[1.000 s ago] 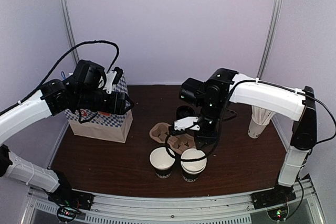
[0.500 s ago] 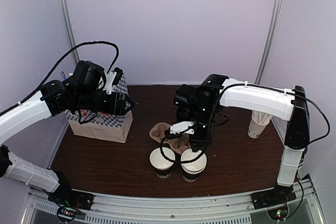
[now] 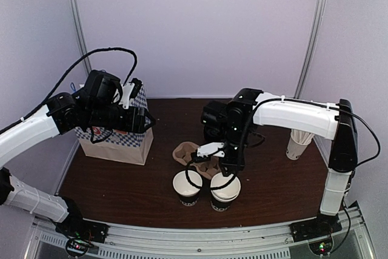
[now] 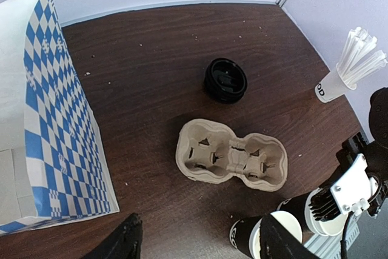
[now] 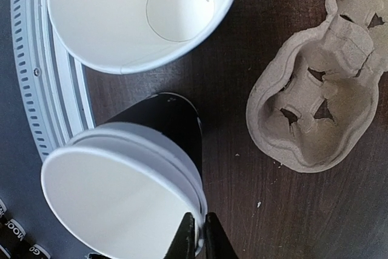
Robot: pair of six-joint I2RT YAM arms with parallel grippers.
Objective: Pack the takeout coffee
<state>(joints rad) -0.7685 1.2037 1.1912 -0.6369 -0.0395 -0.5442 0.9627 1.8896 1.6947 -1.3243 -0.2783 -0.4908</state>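
1. The right gripper (image 5: 199,227) has its jaws drawn together on the rim of the top cup in the stack of cups (image 5: 121,198). One finger is inside the rim and the other outside.
2. The right wrist is bent steeply down, so the fingers point at the table (image 4: 139,47). The white forearm runs from the far right across to the middle, and the upper link rises from the base at the near right corner.
3. The left gripper (image 4: 200,238) has its jaws wide apart with nothing between them. It hangs just beside the top right corner of the blue-checked paper bag (image 3: 115,141).
4. The left forearm reaches from the left across the top of the bag, with the elbow out to the left.
5. The single black cup (image 3: 187,187) stands upright near the front edge, just left of the stack. Its long axis is vertical, and its white mouth faces up with no lid on it.
6. The black lid (image 4: 225,80) lies flat on the table beyond the pulp carrier (image 4: 230,153), well apart from the cup. I cannot tell which face is up.
7. The two-pocket carrier lies between the lid and the cups, with its long axis running left to right.
8. A white cup of straws (image 4: 339,80) stands at the far right.
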